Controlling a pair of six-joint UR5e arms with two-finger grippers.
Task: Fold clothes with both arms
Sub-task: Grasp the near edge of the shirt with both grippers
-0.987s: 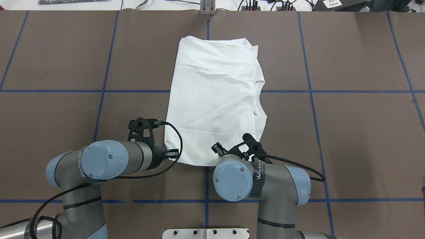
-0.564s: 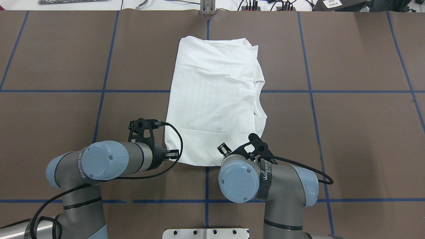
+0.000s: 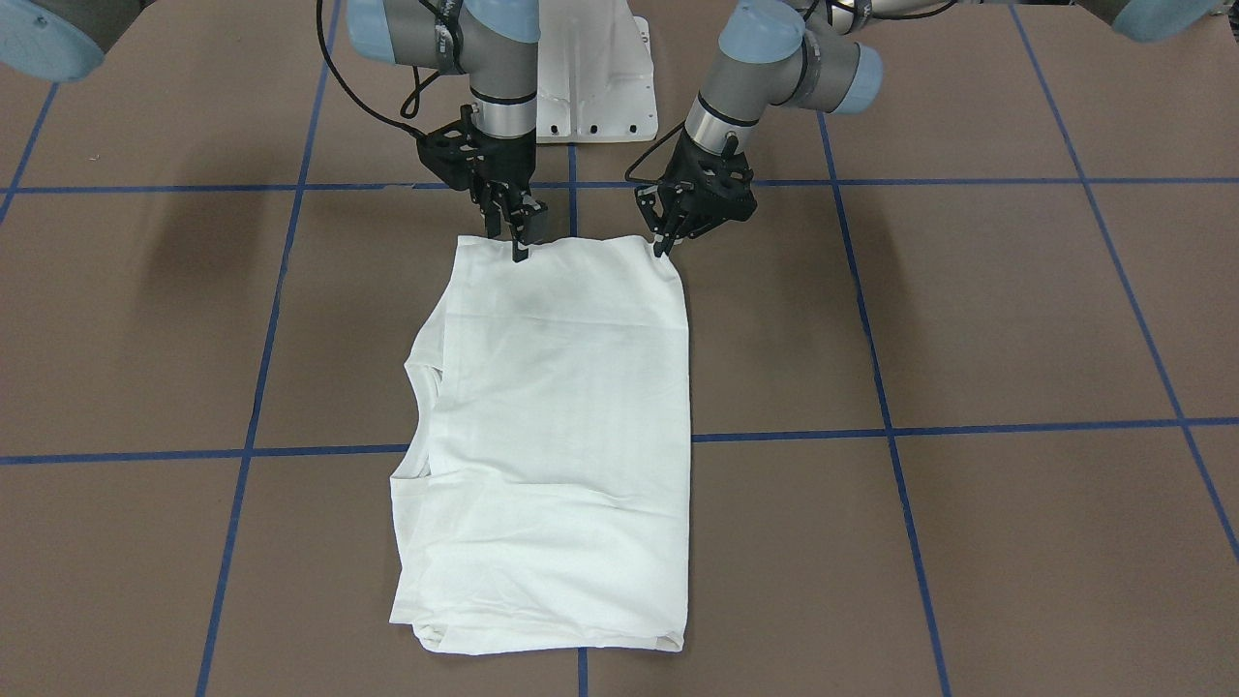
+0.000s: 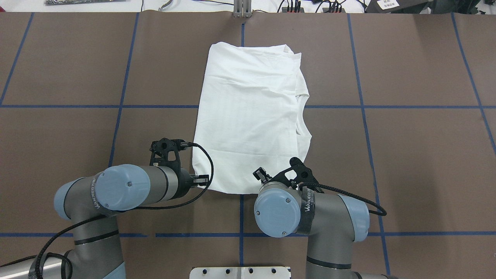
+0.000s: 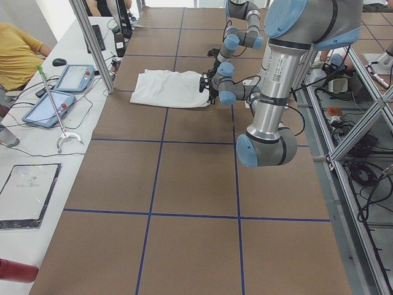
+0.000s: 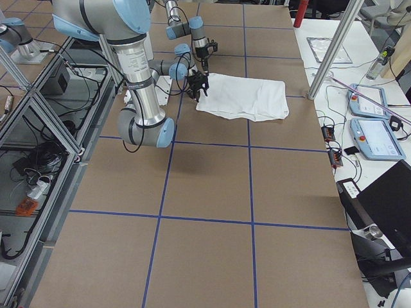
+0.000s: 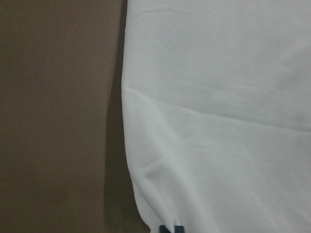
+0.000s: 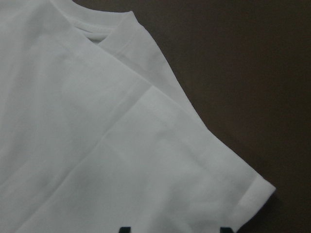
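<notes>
From across the table, I saw the folded white T-shirt [image 3: 552,436] lying flat on the brown table [image 3: 968,319], stretching away from both grippers toward my side. The right gripper [image 3: 520,247] pointed down with its tips on the hem nearest to the robot, a little in from the corner. The left gripper [image 3: 662,247] came in tilted, and its tips met the other corner of the same hem. The hem ran between the two grippers, and the white pedestal mount [image 3: 595,87] stood behind them. In the overhead view the left gripper [image 4: 202,179] pointed mostly down at the shirt's corner, with the cloth ahead of it and to its side. The right gripper [image 4: 260,174] was mostly hidden under its own wrist, so there I could not tell how its fingers stood. From the left end of the table the shirt [image 5: 169,89] was far and small in front of both arms, and from the right end [image 6: 247,96] it was the same; the fingers were too small to judge. The left wrist camera showed cloth [image 7: 218,121] filling the space ahead, and two dark fingertips [image 7: 178,228] pressed close together, pinching the shirt near its edge. The right wrist camera showed stacked layers with stitched hems [image 8: 97,145], and its fingertips [image 8: 125,229] were spread wide, with cloth between them.
</notes>
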